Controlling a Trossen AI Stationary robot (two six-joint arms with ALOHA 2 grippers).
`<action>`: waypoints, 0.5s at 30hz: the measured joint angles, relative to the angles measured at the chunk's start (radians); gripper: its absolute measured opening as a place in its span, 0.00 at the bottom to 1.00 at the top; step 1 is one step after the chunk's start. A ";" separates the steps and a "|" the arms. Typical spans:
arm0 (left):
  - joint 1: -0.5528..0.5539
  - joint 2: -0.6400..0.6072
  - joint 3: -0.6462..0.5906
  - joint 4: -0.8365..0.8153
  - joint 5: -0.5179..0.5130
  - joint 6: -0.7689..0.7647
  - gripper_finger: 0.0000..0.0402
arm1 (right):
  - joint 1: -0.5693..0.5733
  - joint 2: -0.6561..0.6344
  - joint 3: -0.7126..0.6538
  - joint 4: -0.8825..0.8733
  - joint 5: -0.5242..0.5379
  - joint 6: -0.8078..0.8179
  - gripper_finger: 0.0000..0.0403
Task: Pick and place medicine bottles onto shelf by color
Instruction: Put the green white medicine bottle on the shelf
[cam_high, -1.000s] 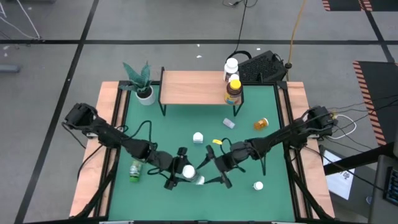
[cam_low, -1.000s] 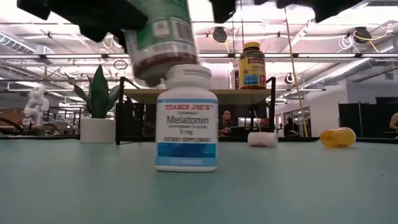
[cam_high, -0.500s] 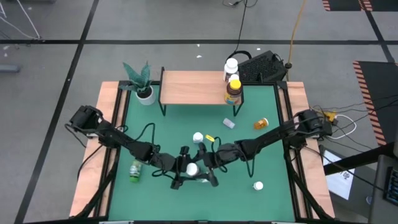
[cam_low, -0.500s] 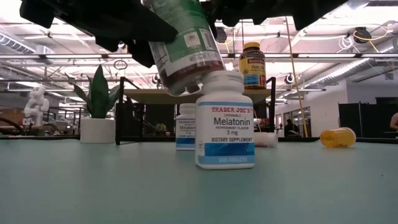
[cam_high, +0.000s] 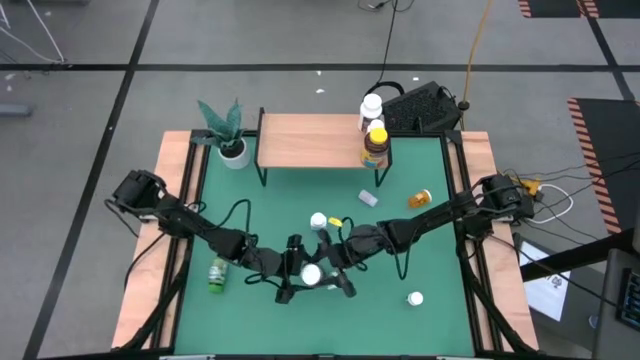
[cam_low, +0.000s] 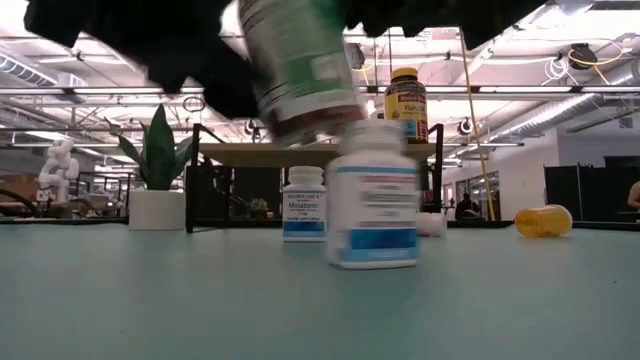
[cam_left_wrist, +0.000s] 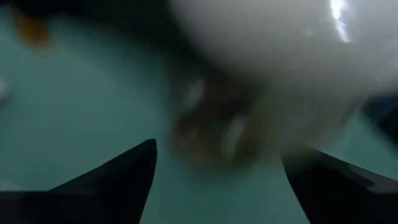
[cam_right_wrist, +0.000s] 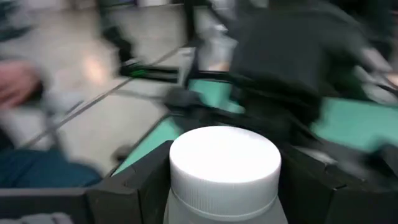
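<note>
White plastic, the upright medicine bottle (cam_right_wrist: 224, 177) stands between the right pincer (cam_right_wrist: 221, 186) fingers, which flank its cap and grip it. Left pincer (cam_left_wrist: 214, 168) spread wide, just beside it over the green table (cam_high: 400, 250). Likely light, rigid and slick; grasp the body below the cap.
</note>
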 joint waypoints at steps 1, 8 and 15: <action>0.000 0.004 -0.005 -0.012 -0.002 -0.001 0.88 | -0.006 -0.004 -0.001 -0.005 -0.093 -0.041 0.56; 0.010 0.002 -0.001 0.116 0.103 0.058 0.95 | -0.058 -0.003 -0.006 0.095 -0.500 -0.119 0.56; 0.028 0.001 0.001 0.220 0.209 0.074 0.94 | -0.100 -0.004 -0.004 0.221 -0.577 -0.143 0.57</action>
